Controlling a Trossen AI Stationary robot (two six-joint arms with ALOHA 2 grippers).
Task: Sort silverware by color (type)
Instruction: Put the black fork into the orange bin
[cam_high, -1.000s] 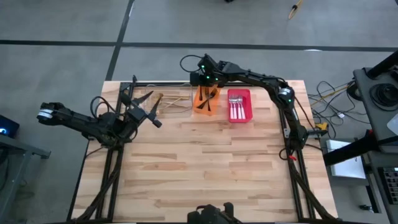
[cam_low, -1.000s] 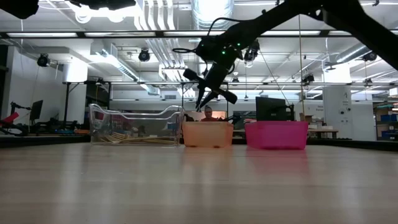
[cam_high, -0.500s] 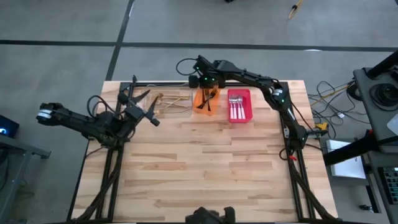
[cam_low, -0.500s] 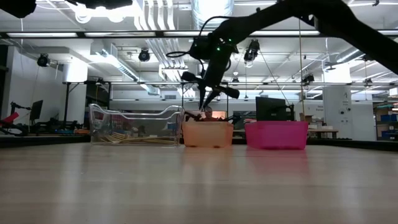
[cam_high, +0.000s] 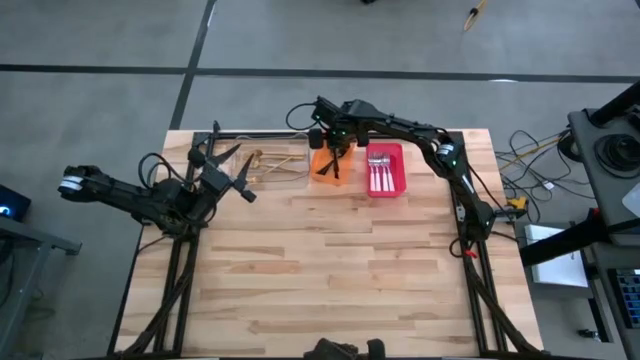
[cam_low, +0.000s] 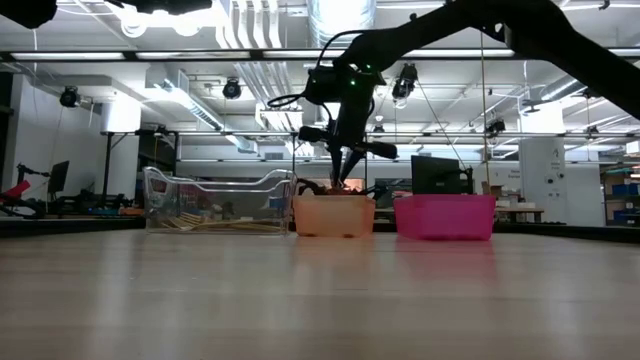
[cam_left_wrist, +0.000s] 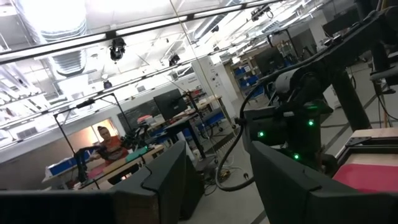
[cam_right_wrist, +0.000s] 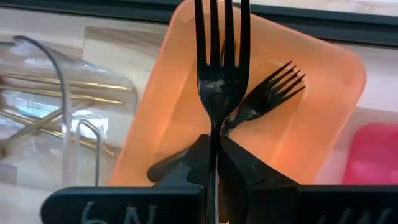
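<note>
Over the wooden worktop (cam_high: 330, 260) we keep the right hand (cam_right_wrist: 214, 163) clamped on the neck of a black fork (cam_right_wrist: 221, 68) above the orange bin (cam_right_wrist: 311, 124); we judge it light, rigid and slippery, best gripped mid-handle, while the left hand (cam_high: 222, 163) waits open.

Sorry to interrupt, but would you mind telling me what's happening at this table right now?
The robot is sorting cutlery into bins by colour. Its right gripper is shut on a black fork, held over the orange bin, where another black fork lies. Gold pieces sit in the clear bin, silver ones in the red bin. The left gripper waits open beside the clear bin.
</note>
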